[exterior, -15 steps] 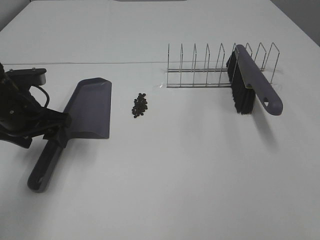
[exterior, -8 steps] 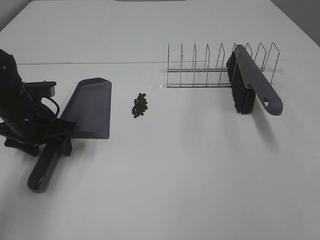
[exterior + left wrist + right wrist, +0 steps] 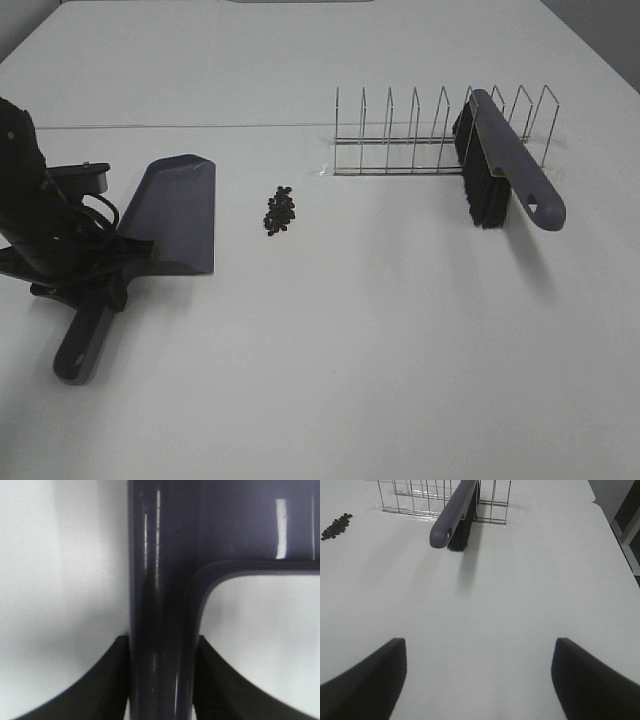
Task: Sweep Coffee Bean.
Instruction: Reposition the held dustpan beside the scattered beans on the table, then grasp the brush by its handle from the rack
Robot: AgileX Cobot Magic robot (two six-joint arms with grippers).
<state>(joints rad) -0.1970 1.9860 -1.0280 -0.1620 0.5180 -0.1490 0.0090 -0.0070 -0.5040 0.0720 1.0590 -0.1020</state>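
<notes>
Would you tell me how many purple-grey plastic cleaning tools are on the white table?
2. The purple-grey plastic dustpan lies at the left, its handle clamped by the left gripper; the purple-grey brush with black bristles rests in the silver wire rack at the right.

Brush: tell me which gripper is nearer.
Right. The right gripper, open, faces the brush across the table; the left gripper grips the dustpan handle at the far side.

Glossy plastic dustpan (metal wire rack)
</notes>
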